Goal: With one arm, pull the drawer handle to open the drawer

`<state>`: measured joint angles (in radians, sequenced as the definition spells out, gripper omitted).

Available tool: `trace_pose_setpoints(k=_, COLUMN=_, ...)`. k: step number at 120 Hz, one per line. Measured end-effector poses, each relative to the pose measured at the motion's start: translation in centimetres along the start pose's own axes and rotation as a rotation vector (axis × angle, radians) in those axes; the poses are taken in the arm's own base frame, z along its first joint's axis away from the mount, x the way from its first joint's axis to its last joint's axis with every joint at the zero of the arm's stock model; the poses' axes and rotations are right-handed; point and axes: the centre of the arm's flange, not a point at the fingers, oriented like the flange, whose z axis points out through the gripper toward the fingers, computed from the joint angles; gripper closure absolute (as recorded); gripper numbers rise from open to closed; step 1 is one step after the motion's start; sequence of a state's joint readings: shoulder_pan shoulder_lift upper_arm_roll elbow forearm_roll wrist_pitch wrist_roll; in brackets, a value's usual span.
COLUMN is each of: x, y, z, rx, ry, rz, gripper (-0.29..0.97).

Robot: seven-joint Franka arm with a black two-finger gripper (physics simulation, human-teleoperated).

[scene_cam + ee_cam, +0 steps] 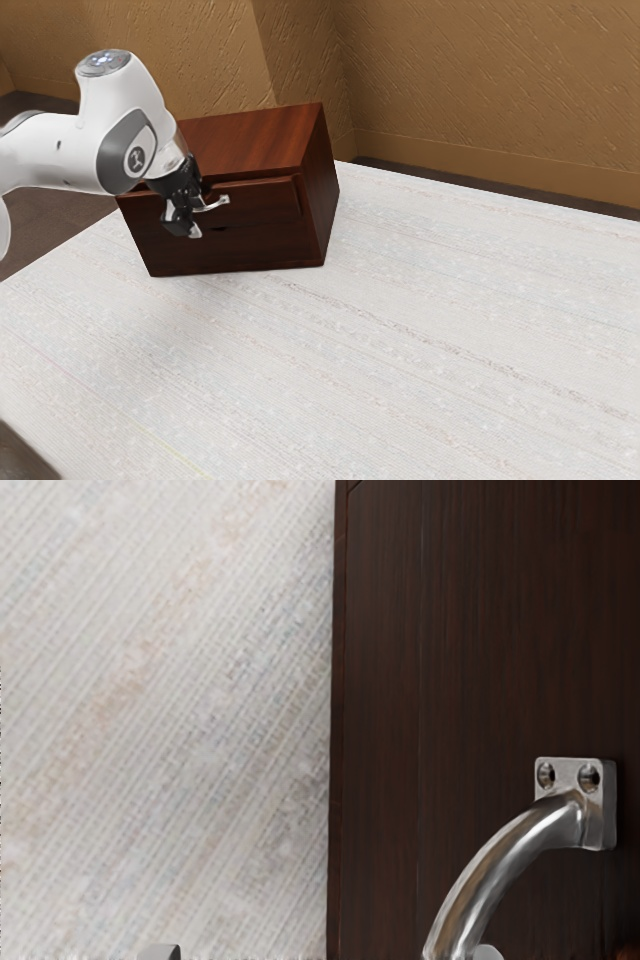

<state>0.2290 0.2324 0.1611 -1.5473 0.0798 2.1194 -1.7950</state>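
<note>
The pale, wood-grained table (pixel 400 350) lies bare across the near ground. Further back, toward ten o'clock on it, the white arm (pixel 70 150) comes in from the exterior view's left. Its black gripper (pixel 190 213) is set against the front of a dark brown wooden box (pixel 260 135). The fingers stand spread apart with the silver handle (pixel 214 202) passing between them. The handle's free end pokes out toward three o'clock of the hand. It is not pinched from both sides.

The wrist view shows the curved metal bar (pixel 500 860) sweeping away from its mounting plate (pixel 575 800), which has two screw holes. The plate is fixed to the dark drawer front (pixel 450 630).

The drawer front (pixel 255 205) fills only the upper part of the box's near face. I cannot tell whether it stands out from the box. Behind the box, at twelve o'clock, are the tan plastered walls (pixel 480 70).
</note>
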Motion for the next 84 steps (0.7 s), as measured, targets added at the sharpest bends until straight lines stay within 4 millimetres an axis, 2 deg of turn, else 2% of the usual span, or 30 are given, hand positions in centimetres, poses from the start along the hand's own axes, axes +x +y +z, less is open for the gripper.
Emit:
trace_pose_setpoints(k=24, x=-0.3, y=-0.6, z=-0.4, rx=0.007, ry=-0.006, rz=0.019, gripper=0.41)
trace_pose_setpoints(k=84, x=-0.1, y=-2.4, z=-0.6, rx=0.042, ry=-0.017, rz=0.025, gripper=0.46)
